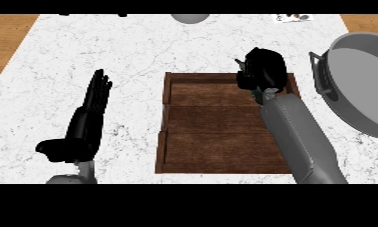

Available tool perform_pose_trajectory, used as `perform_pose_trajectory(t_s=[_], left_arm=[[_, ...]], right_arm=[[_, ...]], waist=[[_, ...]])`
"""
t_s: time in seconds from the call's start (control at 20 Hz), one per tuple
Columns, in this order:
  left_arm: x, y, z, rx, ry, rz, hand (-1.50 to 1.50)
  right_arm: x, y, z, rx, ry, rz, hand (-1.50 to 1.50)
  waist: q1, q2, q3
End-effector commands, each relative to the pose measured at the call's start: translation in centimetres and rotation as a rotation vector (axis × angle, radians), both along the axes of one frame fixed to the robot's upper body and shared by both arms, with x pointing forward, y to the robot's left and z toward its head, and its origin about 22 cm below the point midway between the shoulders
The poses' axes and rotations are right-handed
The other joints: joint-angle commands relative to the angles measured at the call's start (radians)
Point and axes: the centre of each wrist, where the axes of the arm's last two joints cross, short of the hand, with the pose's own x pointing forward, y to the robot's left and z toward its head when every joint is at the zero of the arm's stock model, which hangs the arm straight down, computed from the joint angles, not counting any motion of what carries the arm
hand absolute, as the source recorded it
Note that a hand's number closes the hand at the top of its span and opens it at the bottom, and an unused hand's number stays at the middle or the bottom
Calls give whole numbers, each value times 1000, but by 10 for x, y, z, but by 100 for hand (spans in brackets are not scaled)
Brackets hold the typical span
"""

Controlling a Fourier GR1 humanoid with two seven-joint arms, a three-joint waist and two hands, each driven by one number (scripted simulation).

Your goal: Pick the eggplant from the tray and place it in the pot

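The right hand (260, 68) sits over the far right corner of the wooden tray (214, 136), its fingers curled downward in a bunch. The eggplant itself does not show anywhere: the tray's visible boards are bare, so the vegetable is most likely enclosed under those curled fingers, though the view cannot confirm a hold. The grey forearm runs along the tray's right side from the near edge, which puts the wrist above the corner and lets the fingers close from above.

The pot (354, 78) stands on the table (111, 56) just right of the tray, its grey bowl open upward and a handle turned toward the tray. That placement keeps the carry short: a lift and a move to the right would bring the hand over the rim.

The left hand (87, 116) rests open to the left of the tray, fingers straight and pointing away, holding nothing and well clear of the work.

At the far edge a grey rounded object (191, 18) lies partly cut off.
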Motion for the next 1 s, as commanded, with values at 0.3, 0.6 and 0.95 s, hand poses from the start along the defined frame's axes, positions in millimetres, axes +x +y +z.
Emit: perform_pose_trajectory(t_s=[0.3, 0.6, 0.95], left_arm=[[1, 13, -3, -2, 10, 34, 0], [-8, 4, -16, -10, 19, 21, 0], [-10, 0, 1, 8, 21, 49, 0]], right_arm=[[20, 52, 67, -116, -298, -172, 150], [28, 20, 95, -175, -336, -354, 150], [16, -42, 85, -178, -358, -486, 150]], waist=[[-28, -10, 0], [-31, -10, 0], [-34, -10, 1]])
